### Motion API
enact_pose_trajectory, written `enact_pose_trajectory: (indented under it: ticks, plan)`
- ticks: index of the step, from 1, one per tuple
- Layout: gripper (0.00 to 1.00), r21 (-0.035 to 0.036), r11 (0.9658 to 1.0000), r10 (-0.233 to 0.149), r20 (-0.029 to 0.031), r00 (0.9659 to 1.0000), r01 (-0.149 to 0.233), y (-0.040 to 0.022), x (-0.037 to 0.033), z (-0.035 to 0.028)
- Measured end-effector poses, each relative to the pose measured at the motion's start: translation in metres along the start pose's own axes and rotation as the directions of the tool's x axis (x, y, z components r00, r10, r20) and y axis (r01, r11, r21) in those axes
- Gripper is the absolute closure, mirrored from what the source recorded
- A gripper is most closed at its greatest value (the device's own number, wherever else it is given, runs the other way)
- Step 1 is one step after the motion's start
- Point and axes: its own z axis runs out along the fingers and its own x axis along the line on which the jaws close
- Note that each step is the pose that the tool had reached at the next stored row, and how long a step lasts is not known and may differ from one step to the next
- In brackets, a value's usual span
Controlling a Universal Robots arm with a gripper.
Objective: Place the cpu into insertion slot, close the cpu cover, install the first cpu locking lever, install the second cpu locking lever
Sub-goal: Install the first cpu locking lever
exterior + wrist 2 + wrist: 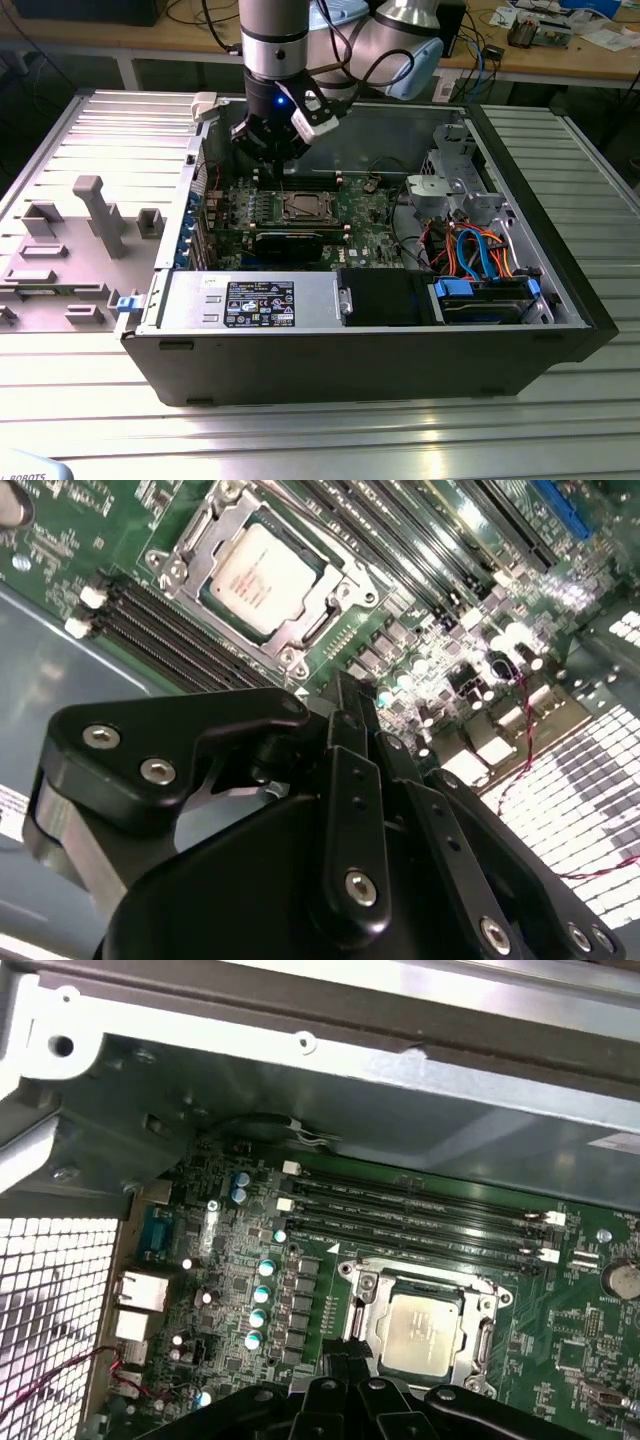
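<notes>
Table (560, 420) of ribbed metal slats is carrying the whole setup. Computer case (520, 340), black and opened, is lying on its side on that table, its interior facing up. Grey fixture tray (60, 270) is sitting just beside the case on the exterior view's left. Arm (275, 40) is reaching down from above into the far part of the case, towards the exterior view's left. Power supply (250, 303), a silver box, is lying along the case's near wall, and a drive bay with blue and orange cables (480, 255) is occupying the exterior view's right end. Motherboard (355, 215), green, is lying flat on the case floor. Black rectangular card (290, 243) is standing on the board near the socket. Gripper (272, 150) is hanging over the board, near the socket but apart from it; its black linkage is showing in both wrist views, and the jaws are together. Memory slots (420, 1215) are running in a row beside the socket. Cpu cover (190, 545) is lying closed around the chip. Cpu (262, 577) is sitting flat in the insertion slot, its silver top showing through the cover's window.
</notes>
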Motion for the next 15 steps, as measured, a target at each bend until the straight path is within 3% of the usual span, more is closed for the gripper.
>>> enact_pose_trajectory:
  ticks: [5,10,13,15]
  plan:
    - [0.89,0.0005,0.9983,0.059,0.0023,0.9983,-0.059,0.0002,0.0010,0.0009]
    - [0.89,0.0006,0.9977,0.068,0.0029,0.9977,-0.068,0.0010,0.0060,0.0009]
    - [0.89,0.0011,0.9946,0.104,0.0044,0.9946,-0.104,0.0015,0.0075,0.0008]
    - [0.89,0.0011,0.9943,0.106,0.0046,0.9943,-0.106,0.0026,0.0106,0.0009]
